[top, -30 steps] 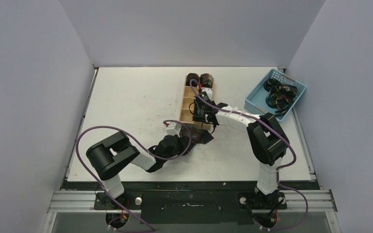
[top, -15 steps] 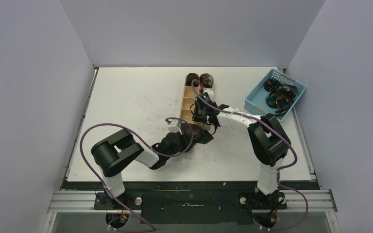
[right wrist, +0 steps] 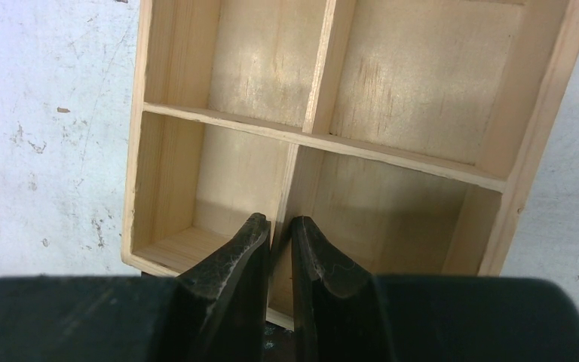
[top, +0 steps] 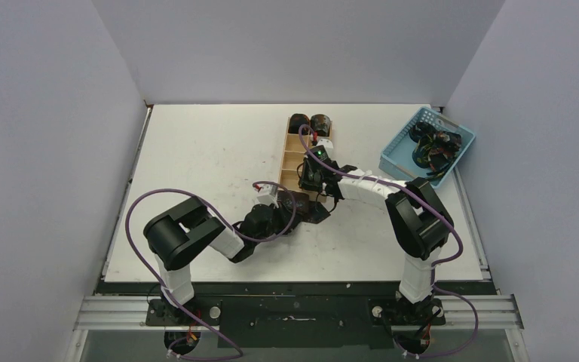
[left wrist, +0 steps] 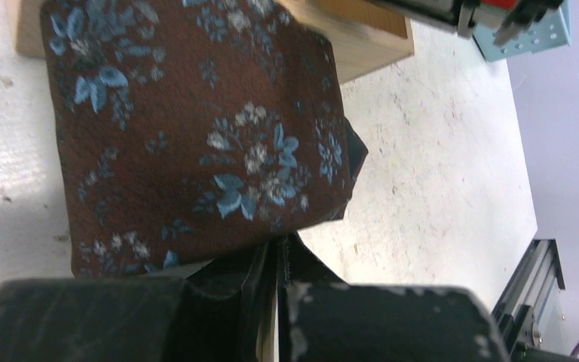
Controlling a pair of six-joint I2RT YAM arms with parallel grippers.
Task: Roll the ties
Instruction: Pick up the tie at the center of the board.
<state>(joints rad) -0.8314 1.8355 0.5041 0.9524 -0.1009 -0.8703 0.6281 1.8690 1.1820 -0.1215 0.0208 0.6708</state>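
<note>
Top external: you've got two coils (top: 299, 121) sitting in the tray's (top: 292, 160) far end, and loose ties (top: 436, 145) wait in the basket (top: 399, 147). Left gripper (left wrist: 277, 260), low with arm stretched, is pinched tight on a tie (left wrist: 196, 128) at the tray's near end. Right gripper (right wrist: 279, 241) narrowly clamps the tray divider.

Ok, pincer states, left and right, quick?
Left pincer: closed at the edge of the tie; grip unclear.
Right pincer: closed on the middle divider of the tray.

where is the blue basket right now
Top view: the blue basket sits at the far right edge of the table, right of the wooden tray, dark ties inside.
</note>
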